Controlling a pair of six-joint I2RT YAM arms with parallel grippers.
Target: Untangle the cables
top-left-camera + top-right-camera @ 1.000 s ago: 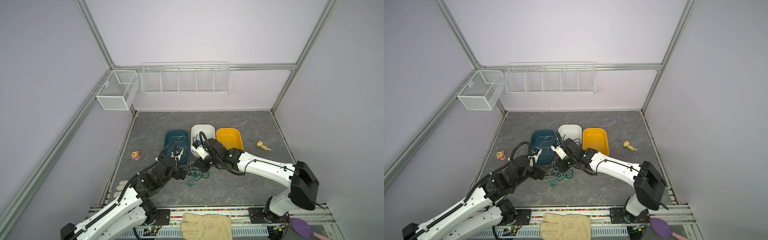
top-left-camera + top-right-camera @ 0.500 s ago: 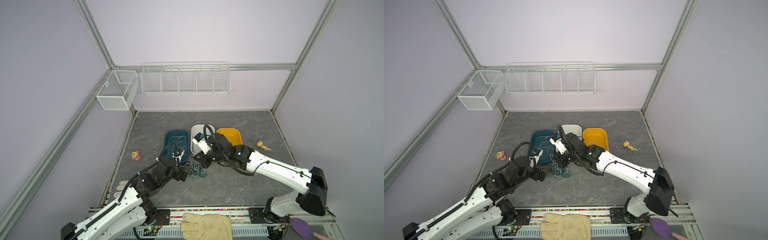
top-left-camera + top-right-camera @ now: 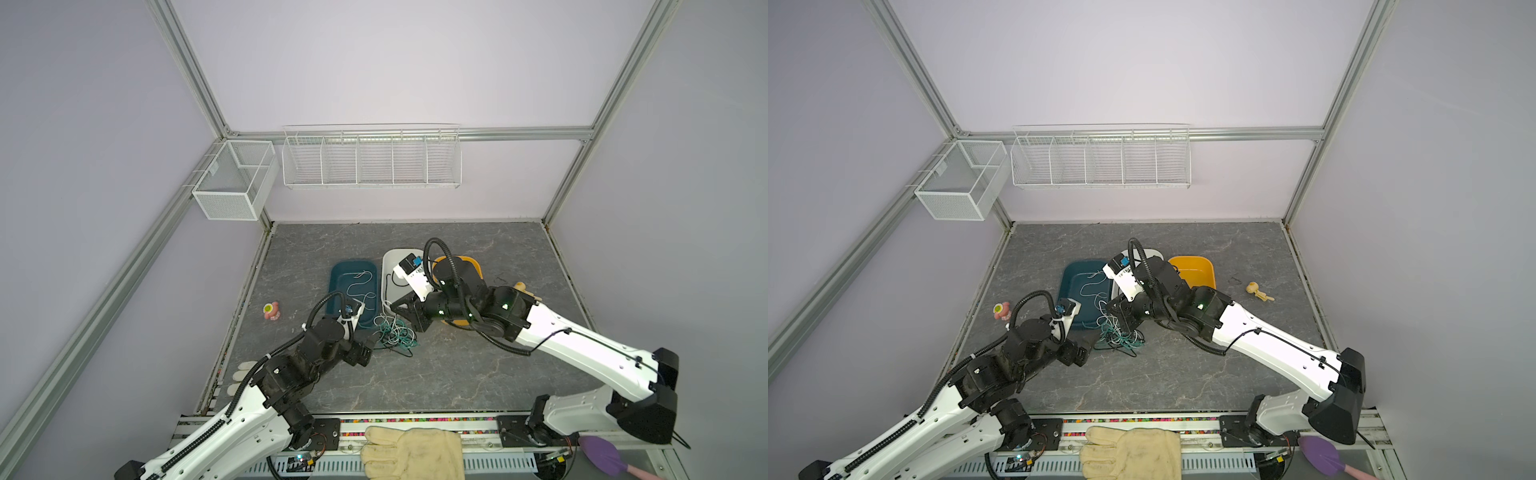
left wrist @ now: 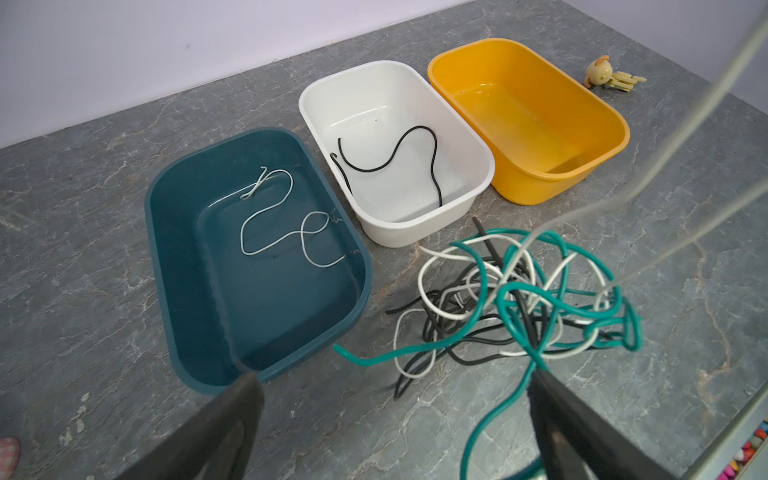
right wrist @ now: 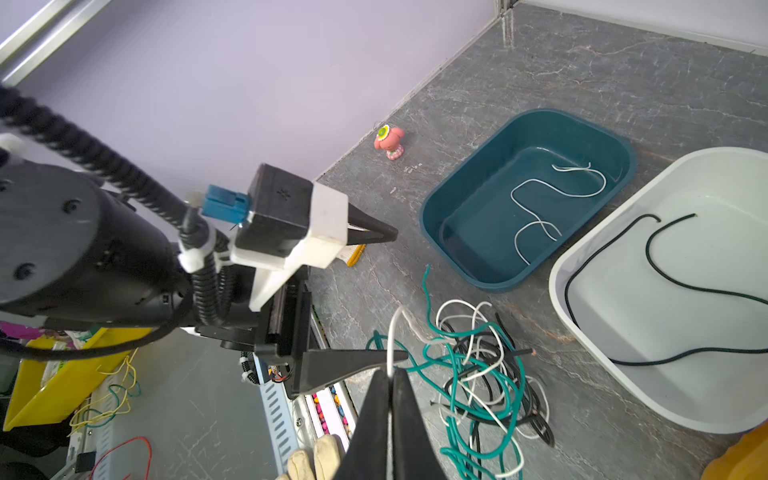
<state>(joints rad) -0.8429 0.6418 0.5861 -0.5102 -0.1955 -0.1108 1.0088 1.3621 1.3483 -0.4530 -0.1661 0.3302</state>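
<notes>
Your grey surface (image 3: 436, 374) carries a teal tub (image 4: 166, 232), white tub (image 4: 308, 109), yellow tub (image 4: 614, 124), the tangled cables (image 4: 515, 299) beside them, a pink toy (image 3: 271, 311), a yellow toy (image 3: 1258, 291).

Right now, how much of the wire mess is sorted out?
Done: one white cable lies in the teal bin, one black cable in the white bin. In hand: the right gripper is shut on a white strand leading up from the tangle. To do: the teal, white and black tangle; the yellow bin is empty, the left gripper open.
</notes>
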